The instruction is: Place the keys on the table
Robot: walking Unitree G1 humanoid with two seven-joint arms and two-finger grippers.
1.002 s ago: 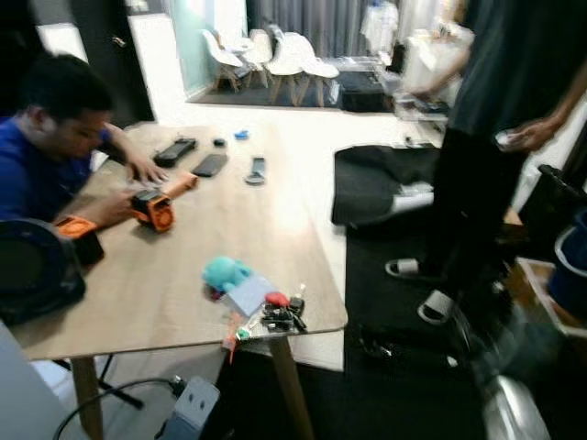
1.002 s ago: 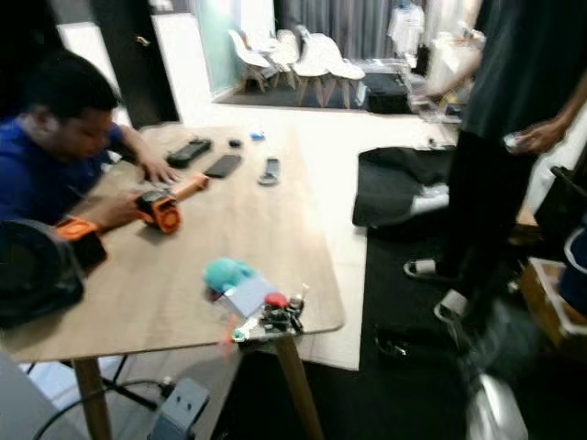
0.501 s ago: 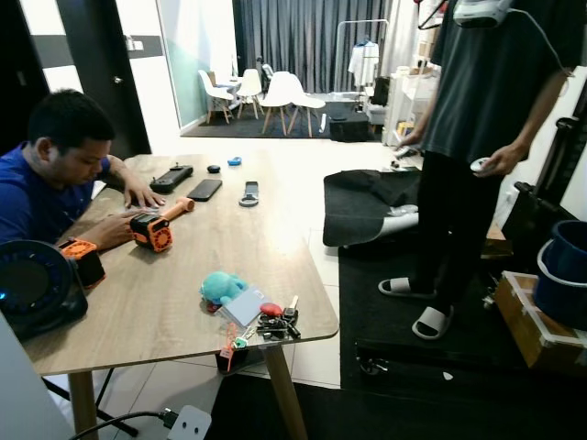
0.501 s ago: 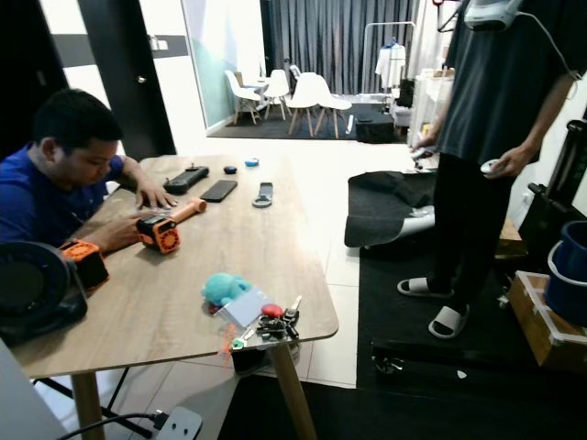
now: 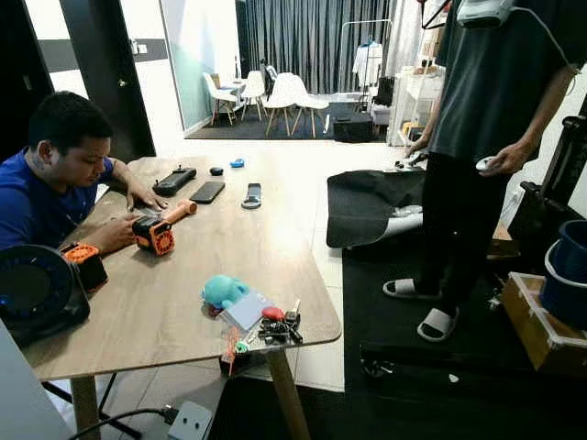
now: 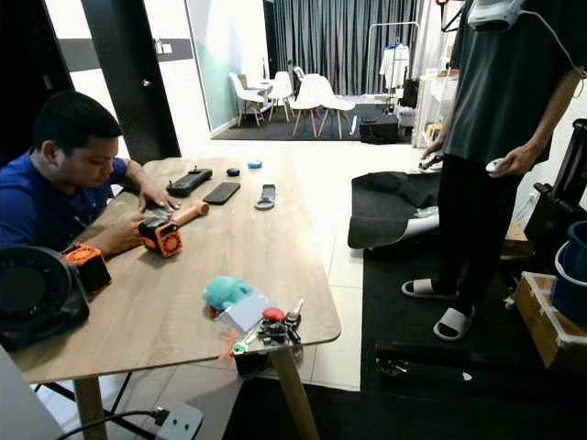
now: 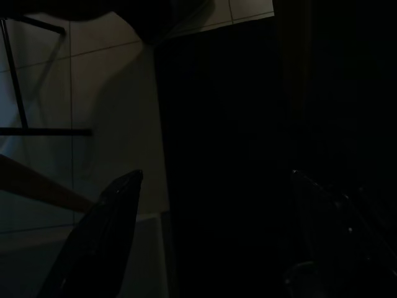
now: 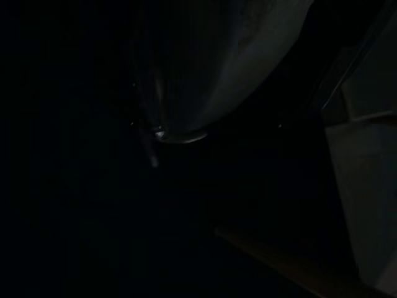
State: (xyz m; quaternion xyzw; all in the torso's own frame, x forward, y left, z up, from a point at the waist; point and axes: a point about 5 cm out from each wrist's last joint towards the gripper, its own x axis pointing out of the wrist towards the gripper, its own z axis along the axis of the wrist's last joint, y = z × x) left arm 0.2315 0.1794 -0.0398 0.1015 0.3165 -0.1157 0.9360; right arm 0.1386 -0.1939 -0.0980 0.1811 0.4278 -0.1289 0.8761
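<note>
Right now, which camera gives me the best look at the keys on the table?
The left eye view: the keys lie sharp and unblocked at the table's near corner, beside a teal plush. The right eye view shows them about equally well. Both wrist views are too dark to make out any keys.

White chairs point(image 5: 284, 92) stand before dark curtains point(image 5: 303, 41) on a dark rug.

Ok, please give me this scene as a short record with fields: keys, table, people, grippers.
keys: bunch of keys lying at the near corner of the table, beside a teal plush toy
table: wooden table, also holds an orange tool
people: seated person at the table; standing person on the robot's right
grippers: left gripper hangs open above the floor
</note>
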